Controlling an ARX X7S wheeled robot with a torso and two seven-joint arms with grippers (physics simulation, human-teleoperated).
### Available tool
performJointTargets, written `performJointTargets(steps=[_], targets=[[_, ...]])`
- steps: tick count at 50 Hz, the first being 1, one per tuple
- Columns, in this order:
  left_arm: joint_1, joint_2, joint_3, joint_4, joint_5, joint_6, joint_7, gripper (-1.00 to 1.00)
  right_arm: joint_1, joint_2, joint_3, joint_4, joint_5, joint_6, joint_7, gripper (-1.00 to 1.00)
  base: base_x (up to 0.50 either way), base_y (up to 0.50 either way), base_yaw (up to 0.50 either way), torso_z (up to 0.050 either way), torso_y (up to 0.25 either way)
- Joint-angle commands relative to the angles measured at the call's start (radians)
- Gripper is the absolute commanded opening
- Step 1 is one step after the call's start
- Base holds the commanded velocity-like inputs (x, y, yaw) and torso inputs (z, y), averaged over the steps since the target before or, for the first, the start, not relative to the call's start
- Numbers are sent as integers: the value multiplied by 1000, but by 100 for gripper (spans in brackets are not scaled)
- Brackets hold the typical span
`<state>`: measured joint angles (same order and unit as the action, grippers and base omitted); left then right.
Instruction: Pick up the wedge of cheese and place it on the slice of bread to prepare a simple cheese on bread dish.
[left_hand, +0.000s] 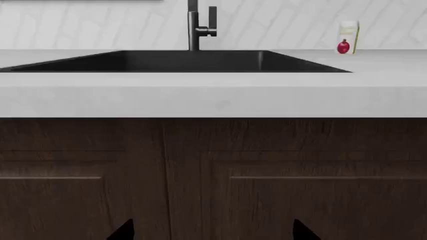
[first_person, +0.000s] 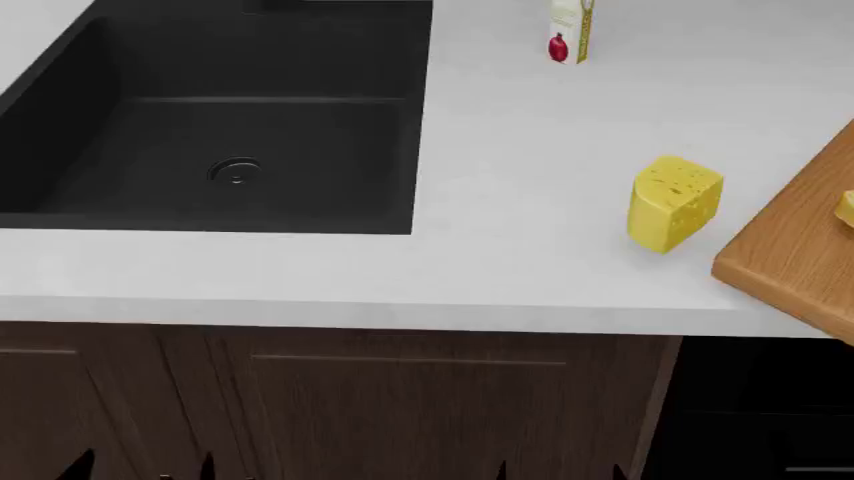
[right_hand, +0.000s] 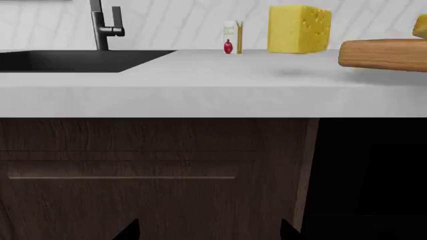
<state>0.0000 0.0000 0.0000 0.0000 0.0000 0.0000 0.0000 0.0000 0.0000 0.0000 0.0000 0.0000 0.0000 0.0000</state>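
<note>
The wedge of cheese (first_person: 673, 203) stands on the table (first_person: 534, 130) at two o'clock, beside the cutting board (first_person: 797, 250). The right end effector (right_hand: 209, 231), open like the left (left_hand: 210, 231), is nearer.

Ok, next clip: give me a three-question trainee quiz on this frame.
1. True or false: the cheese lies on the board.
2. Which stands nearest the sink? A) cheese B) carton C) board
3. Fill in: the cheese rests on the ____, between sink and board.

Key: 1 false, it sits on the counter beside the board. 2 B. 3 counter.
</note>
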Motion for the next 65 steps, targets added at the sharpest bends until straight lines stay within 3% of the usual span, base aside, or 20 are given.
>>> performJointTargets(steps=[1, 21, 47, 60, 65], targets=[[0, -10, 11, 0, -10, 0, -11, 100, 0, 9, -13, 0, 9, 0, 13, 100, 0, 0, 0, 0, 0], [7, -63, 72, 16, -35, 25, -90, 100, 12, 61, -76, 6, 35, 1, 89, 100, 0, 0, 0, 0, 0], [35, -102, 124, 116, -12, -34, -153, 100, -16, 99, -105, -68, 53, 27, 144, 100, 0, 0, 0, 50, 11], [44, -118, 131, 142, -26, -40, -175, 100, -28, 116, -110, -81, 73, 21, 160, 100, -468, 0, 0, 50, 11], [30, -129, 142, 179, -31, -93, -168, 100, -12, 134, -109, -144, 89, 92, 158, 100, -200, 0, 0, 50, 11]])
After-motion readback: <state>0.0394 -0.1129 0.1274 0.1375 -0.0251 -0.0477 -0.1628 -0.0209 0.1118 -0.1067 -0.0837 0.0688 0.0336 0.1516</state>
